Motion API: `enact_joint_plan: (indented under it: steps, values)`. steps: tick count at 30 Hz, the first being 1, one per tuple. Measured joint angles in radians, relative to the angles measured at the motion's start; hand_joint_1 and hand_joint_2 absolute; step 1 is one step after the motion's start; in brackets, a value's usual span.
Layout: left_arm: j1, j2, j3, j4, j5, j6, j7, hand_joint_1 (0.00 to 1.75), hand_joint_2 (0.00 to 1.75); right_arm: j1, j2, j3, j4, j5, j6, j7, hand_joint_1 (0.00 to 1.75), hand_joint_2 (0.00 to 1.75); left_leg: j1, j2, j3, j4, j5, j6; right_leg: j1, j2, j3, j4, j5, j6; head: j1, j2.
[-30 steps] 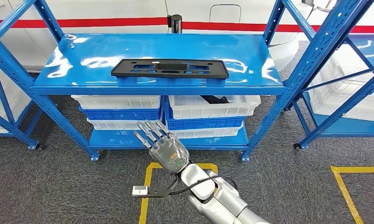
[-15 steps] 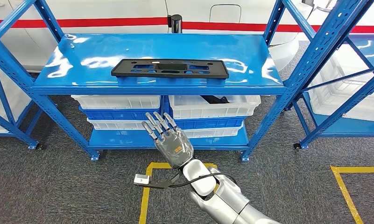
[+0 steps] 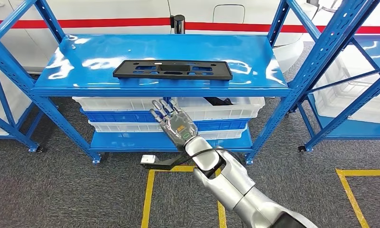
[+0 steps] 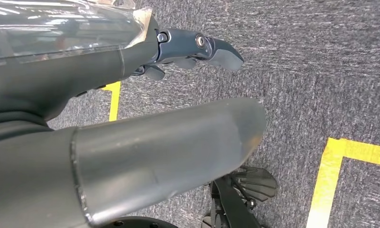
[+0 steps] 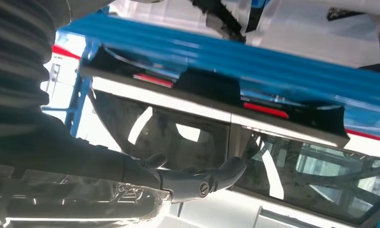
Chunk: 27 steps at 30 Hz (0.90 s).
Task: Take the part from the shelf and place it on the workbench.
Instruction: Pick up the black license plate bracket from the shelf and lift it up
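Note:
A flat black plastic part (image 3: 172, 69) with several cut-outs lies lengthwise near the front edge of the blue shelf's top board (image 3: 83, 52). My right hand (image 3: 172, 122) is raised in front of the shelf, about level with the board and short of its front edge, fingers stretched out and holding nothing. In the right wrist view the right hand's dark fingers (image 5: 197, 180) point toward the shelf's blue edge (image 5: 273, 66). My left hand (image 4: 131, 137) hangs over the grey carpet with its fingers apart and nothing in it.
White and blue bins (image 3: 121, 110) fill the shelf's lower levels, one holding dark parts (image 3: 220, 101). Blue uprights (image 3: 316, 61) flank the shelf, with more racks at both sides. Yellow floor tape (image 3: 351, 190) marks the grey carpet.
My right hand has reached forward, closer to the top board's front edge. The black part has not moved.

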Motion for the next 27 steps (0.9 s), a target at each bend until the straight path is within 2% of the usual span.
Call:
enact_joint_plan:
  steps: [7, 27]
  values:
    - [0.0, 0.0, 0.0, 0.0, -0.004, -0.003, 0.002, 0.0, 0.0, -0.063, 0.004, 0.009, 0.008, -0.047, 0.018, -0.017, 0.0, 1.75, 0.0, 0.0, 0.0, 0.0, 0.0, 0.0, 0.0, 0.0, 0.0, 0.0, 0.0, 0.0, 0.0, 0.0]
    - [-0.001, 0.0, 0.001, 0.0, -0.011, 0.001, 0.001, 0.0, 0.0, -0.08, 0.003, 0.036, 0.033, -0.056, -0.007, -0.007, 0.0, 1.75, 0.0, 0.0, -0.001, 0.0, 0.0, 0.0, 0.0, 0.0, 0.0, 0.0, 0.0, 0.0, 0.0, 0.0]
